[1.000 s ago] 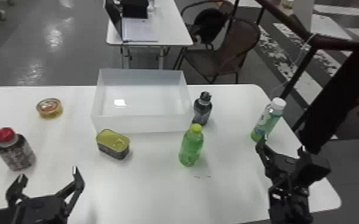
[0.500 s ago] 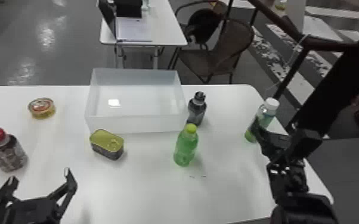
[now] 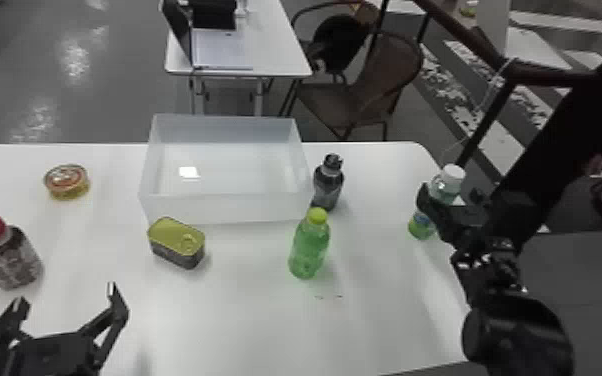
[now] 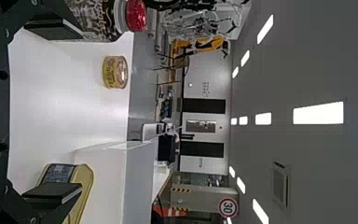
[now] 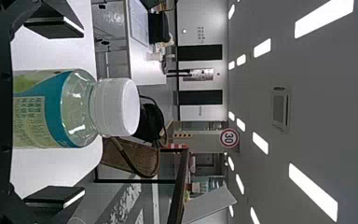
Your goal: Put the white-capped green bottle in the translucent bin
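Observation:
At the table's right edge the white-capped green bottle (image 3: 446, 184) stands upright, partly hidden by my right gripper (image 3: 452, 205). The right wrist view has the bottle (image 5: 56, 109) between the two spread fingers of my right gripper (image 5: 56, 112), with a gap on either side. The translucent bin (image 3: 225, 207) sits at the table's back middle; its side wall (image 4: 105, 182) also appears in the left wrist view. My left gripper (image 3: 65, 295) is parked open and holds nothing at the front left; in its wrist view the left gripper (image 4: 53, 109) has its fingers wide apart.
A yellow-capped green bottle (image 3: 309, 245) stands right of centre, with a dark bottle (image 3: 328, 185) beside the bin's right wall. A rectangular tin (image 3: 176, 243) is before the bin; a round can (image 3: 67, 181) and a red-capped bottle (image 3: 7, 255) are at the left.
My right gripper has moved forward to the white-capped bottle and now surrounds it. The head view has shifted slightly, so the table's things appear farther left. My left gripper remains open.

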You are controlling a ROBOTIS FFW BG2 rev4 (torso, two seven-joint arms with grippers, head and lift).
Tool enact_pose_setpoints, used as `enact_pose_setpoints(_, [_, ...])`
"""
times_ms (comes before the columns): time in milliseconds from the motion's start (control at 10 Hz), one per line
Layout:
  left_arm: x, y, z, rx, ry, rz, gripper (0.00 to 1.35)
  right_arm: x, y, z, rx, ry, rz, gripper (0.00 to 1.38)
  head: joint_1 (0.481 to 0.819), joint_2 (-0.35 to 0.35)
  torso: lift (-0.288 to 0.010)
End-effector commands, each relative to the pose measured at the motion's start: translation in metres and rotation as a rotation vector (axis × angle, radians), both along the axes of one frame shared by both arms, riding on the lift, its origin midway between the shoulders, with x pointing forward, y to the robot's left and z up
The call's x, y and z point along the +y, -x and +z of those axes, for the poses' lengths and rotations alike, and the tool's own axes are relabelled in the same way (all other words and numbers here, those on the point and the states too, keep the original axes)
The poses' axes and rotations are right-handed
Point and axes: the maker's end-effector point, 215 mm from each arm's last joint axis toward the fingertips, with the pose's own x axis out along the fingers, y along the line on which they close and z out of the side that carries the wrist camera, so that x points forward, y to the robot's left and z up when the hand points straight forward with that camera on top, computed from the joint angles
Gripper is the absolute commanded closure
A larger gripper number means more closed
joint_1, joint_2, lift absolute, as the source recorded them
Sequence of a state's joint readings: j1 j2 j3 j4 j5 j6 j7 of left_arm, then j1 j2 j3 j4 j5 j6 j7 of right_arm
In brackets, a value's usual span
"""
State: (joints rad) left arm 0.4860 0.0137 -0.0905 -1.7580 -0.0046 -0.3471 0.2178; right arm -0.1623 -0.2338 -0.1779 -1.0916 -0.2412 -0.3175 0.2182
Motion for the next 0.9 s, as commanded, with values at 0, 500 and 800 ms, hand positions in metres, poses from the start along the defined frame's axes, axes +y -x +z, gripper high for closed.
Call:
enact_pose_setpoints(0, [-0.001, 0.000, 0.000, 0.001, 0.000, -0.001, 0.15, -0.001, -0.006, -0.004, 0.011, -0.009, 0.004, 0.11, 0.695, -0.198, -0.114])
enact_pose_setpoints(500, [0.001, 0.000, -0.003, 0.001, 0.017, 0.004, 0.15, 0.017, -0.010, -0.041, 0.104, 0.011, 0.069, 0.55, 0.695, -0.186, -0.114])
enact_pose_setpoints(800, [0.001, 0.000, -0.004, 0.004, 0.017, 0.004, 0.15, 0.021, -0.009, -0.038, 0.109, -0.005, 0.079, 1.10, 0.695, -0.180, -0.114])
